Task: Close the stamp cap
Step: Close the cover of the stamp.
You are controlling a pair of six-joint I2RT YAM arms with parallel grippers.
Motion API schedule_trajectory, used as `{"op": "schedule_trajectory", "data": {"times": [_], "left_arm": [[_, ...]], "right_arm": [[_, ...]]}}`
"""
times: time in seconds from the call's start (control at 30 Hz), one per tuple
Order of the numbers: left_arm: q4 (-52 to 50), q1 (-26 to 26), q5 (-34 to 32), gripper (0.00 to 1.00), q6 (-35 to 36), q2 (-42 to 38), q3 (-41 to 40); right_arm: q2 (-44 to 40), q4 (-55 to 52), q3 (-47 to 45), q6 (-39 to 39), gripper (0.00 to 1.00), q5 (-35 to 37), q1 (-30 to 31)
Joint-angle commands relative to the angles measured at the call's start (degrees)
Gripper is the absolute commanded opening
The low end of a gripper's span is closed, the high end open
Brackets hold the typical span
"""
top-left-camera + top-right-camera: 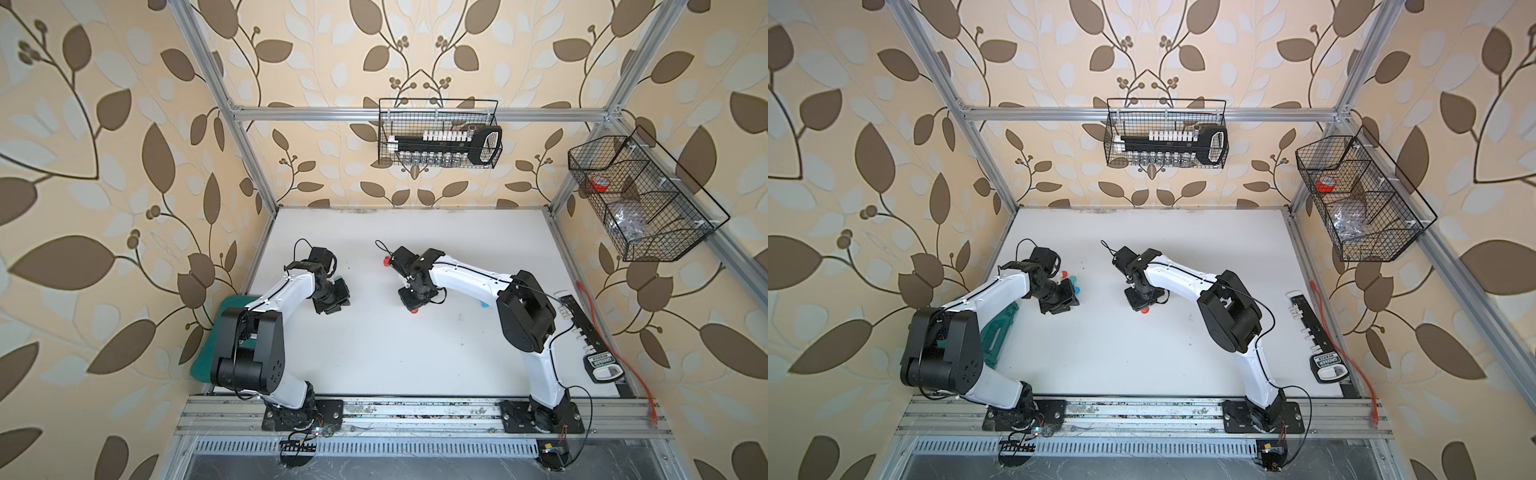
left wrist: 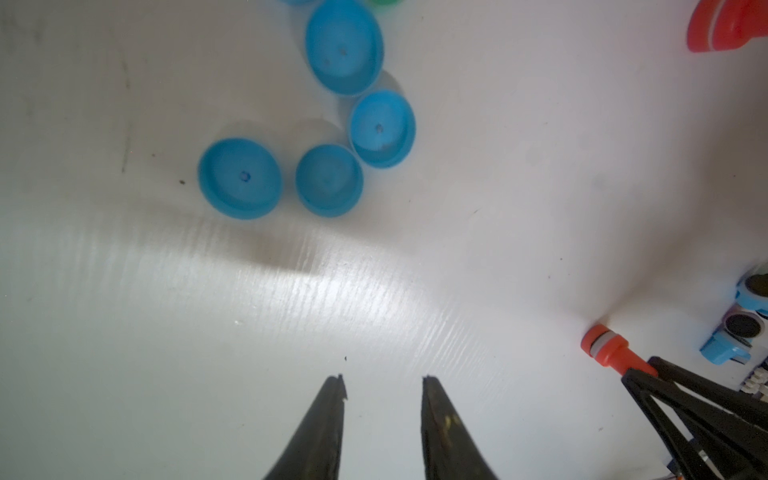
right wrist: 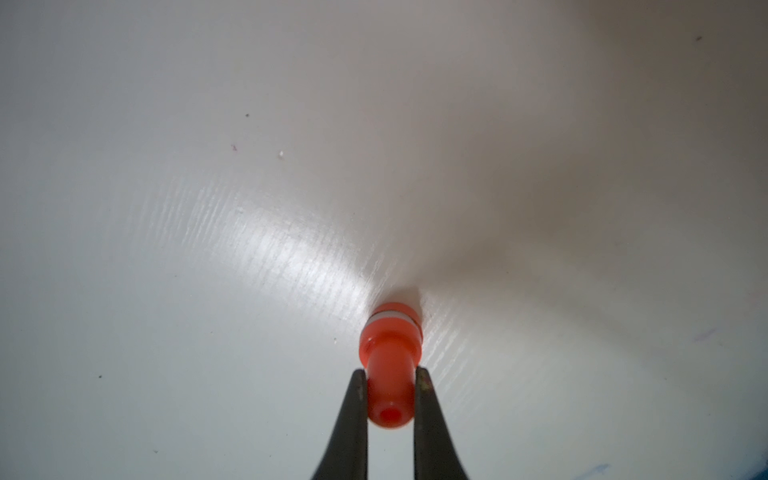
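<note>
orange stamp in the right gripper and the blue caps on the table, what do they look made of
Orange stamp: probably moulded plastic, smooth and slightly glossy; even colour with soft highlights on its rounded shoulder.
Blue caps: likely plastic too, satin finish; uniform colour, thin rims, a small centre mark like a moulding point.

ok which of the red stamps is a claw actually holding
The red stamp pinched by its stem in the right claw; the other red stamp sits free on the table, no claw on it.

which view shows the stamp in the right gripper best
Right wrist view: the orange stamp is large, centred, pinched by the right gripper. Left wrist view shows it small at the edge; both top views, only a red speck.
</note>
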Motion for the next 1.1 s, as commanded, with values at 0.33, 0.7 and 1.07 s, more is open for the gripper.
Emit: {"op": "schedule_trajectory", "data": {"times": [0.33, 0.7, 1.07], "left_arm": [[-0.5, 0.6, -0.3, 0.34, -0.3, -0.9, 0.7], [-0.8, 0.6, -0.4, 0.34, -0.5, -1.4, 0.5], [-0.7, 0.5, -0.3, 0.34, -0.7, -1.3, 0.5]], "right_arm": [[-2.6, 0.4, -2.7, 0.3, 0.01, 0.5, -0.3], [-3.6, 0.8, -3.7, 0.4, 0.00, 0.7, -0.2], [-4.8, 1.2, -4.1, 0.1, 0.01, 1.1, -0.2]]}}
